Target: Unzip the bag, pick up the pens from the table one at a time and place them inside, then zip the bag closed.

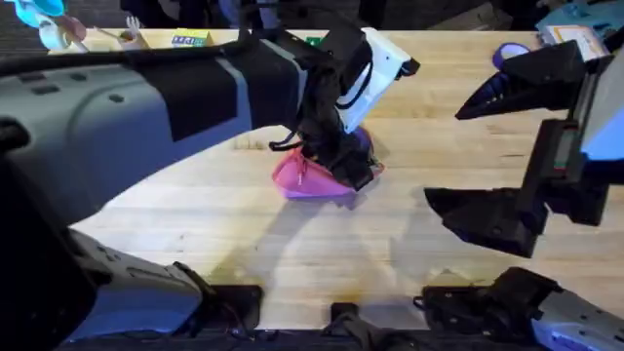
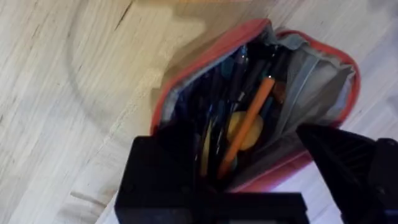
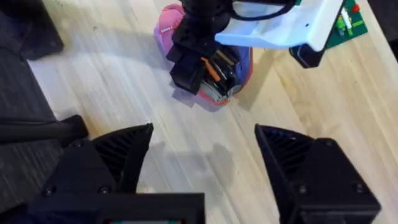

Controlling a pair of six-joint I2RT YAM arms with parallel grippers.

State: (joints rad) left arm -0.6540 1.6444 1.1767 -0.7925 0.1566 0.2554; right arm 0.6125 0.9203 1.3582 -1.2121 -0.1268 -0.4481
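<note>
In the overhead view the left arm fills the near left side, large and dark, and reaches forward and rightward across the table (image 1: 195, 224) to the middle. Its gripper (image 1: 336, 161) points down into the bag (image 1: 307, 180), which lies near the table's centre; the pink pouch is bunched under the black fingers, so its long axis cannot be judged from here. The right arm rises at the right edge, and its gripper (image 1: 468, 156) hangs above the wood with its two black fingers spread wide, well apart from the bag.

In the left wrist view the black fingers (image 2: 161, 180) stand nearest, spread to either side of the bag's (image 2: 329, 74) open mouth. The zipper is undone and the grey lining gapes. Inside lies an orange-bodied pen (image 2: 249, 121), slanted along the pouch's length, with darker pens (image 2: 233, 74) beside it. Whether the fingers touch the fabric cannot be told.

In the right wrist view the right gripper (image 3: 202, 162) has its two fingers set far apart over bare wood, holding nothing. Beyond them the left gripper (image 3: 202, 59) comes down steeply, with the wrist's white housing behind it, onto the bag (image 3: 168, 28), whose open end faces the camera and whose long axis runs away from the right gripper.
</note>
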